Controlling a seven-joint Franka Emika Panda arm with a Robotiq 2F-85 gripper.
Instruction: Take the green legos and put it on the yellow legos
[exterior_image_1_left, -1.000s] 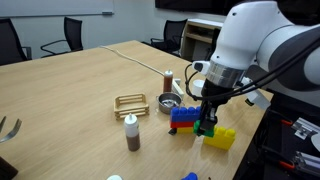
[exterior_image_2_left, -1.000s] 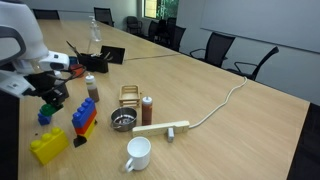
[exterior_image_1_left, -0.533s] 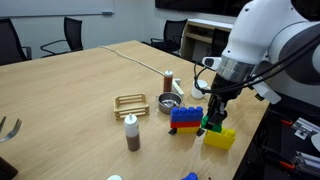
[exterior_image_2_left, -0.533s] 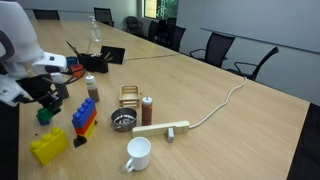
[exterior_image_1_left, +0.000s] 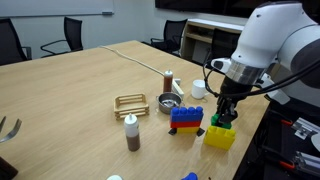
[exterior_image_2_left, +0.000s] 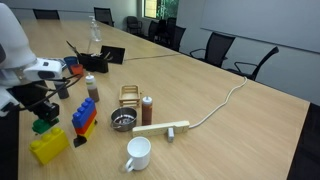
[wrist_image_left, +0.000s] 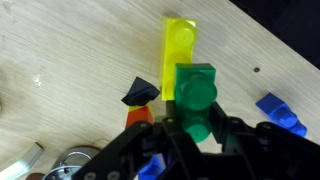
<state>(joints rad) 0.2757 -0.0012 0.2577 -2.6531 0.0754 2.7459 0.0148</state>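
- Just above the yellow legos (exterior_image_1_left: 220, 139) on the surface (exterior_image_1_left: 80, 90), the green legos (exterior_image_1_left: 221, 124) is being gripped by the closed claw (exterior_image_1_left: 225, 117).
- Pickup and carry are being judged done.
- Lowering, pressing onto the studs and release are being judged outstanding.

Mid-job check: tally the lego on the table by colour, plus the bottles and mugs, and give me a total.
Green brick: 1
Yellow block: 1
Blue-and-red stack: 1
Small blue brick: 1
Brown bottles: 2
White mug: 1
Total: 7
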